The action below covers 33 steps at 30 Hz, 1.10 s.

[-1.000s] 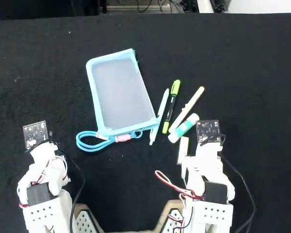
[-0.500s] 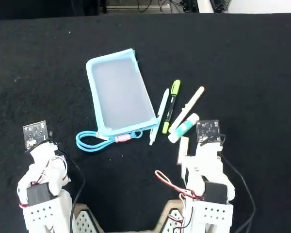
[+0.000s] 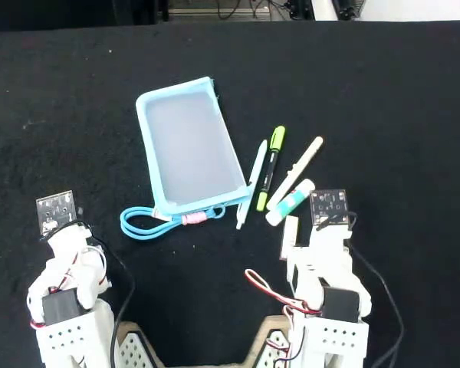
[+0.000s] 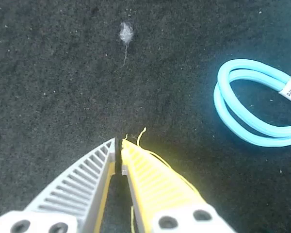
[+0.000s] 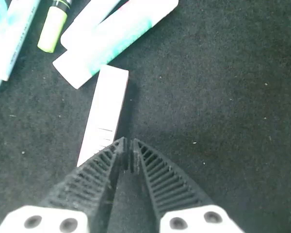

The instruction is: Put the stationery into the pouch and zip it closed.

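Note:
A light blue pouch (image 3: 189, 146) lies flat on the black table, its blue cord (image 3: 143, 221) looped at its near end. Right of it lie a pale blue pen (image 3: 251, 184), a yellow-green highlighter (image 3: 271, 167), a cream pen (image 3: 296, 172) and a white and teal glue stick (image 3: 289, 202). A white eraser (image 3: 290, 237) lies close to the right arm. My left gripper (image 4: 119, 143) is shut and holds nothing, with the cord (image 4: 254, 116) off to one side. My right gripper (image 5: 128, 144) is shut and holds nothing, beside the eraser (image 5: 103, 114) and short of the glue stick (image 5: 114, 38).
Both arm bases sit at the table's near edge, left (image 3: 65, 307) and right (image 3: 326, 307). Open black cloth surrounds the pouch on the far side and to the right. A small lint tuft (image 4: 125, 33) lies ahead of the left gripper.

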Each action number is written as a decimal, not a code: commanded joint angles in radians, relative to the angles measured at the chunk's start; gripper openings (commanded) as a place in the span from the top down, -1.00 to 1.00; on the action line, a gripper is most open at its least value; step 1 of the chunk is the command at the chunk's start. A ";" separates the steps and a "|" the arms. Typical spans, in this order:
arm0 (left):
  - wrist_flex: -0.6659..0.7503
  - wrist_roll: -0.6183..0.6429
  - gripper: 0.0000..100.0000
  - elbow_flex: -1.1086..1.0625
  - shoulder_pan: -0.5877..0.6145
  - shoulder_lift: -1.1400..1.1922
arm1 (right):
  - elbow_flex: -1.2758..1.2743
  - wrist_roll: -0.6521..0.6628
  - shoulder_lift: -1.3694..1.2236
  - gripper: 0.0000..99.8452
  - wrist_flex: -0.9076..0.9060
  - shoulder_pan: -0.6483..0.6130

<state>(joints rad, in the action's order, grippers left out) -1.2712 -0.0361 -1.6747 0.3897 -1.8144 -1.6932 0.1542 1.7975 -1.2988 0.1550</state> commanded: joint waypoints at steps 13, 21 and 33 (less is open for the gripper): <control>-0.003 -0.009 0.93 -0.024 0.002 -0.006 | 0.008 -0.003 0.096 0.98 0.298 -0.028; -0.003 -0.008 0.94 -0.024 -0.002 -0.009 | 0.008 -0.002 0.096 0.98 0.385 -0.021; 0.646 -0.147 0.93 -0.024 0.087 -0.009 | 0.099 0.094 0.094 0.98 0.499 0.167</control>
<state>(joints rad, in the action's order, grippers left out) -0.7618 -0.0867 -1.6747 0.4803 -1.8128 -1.6794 0.2094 1.7975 -0.8263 0.2547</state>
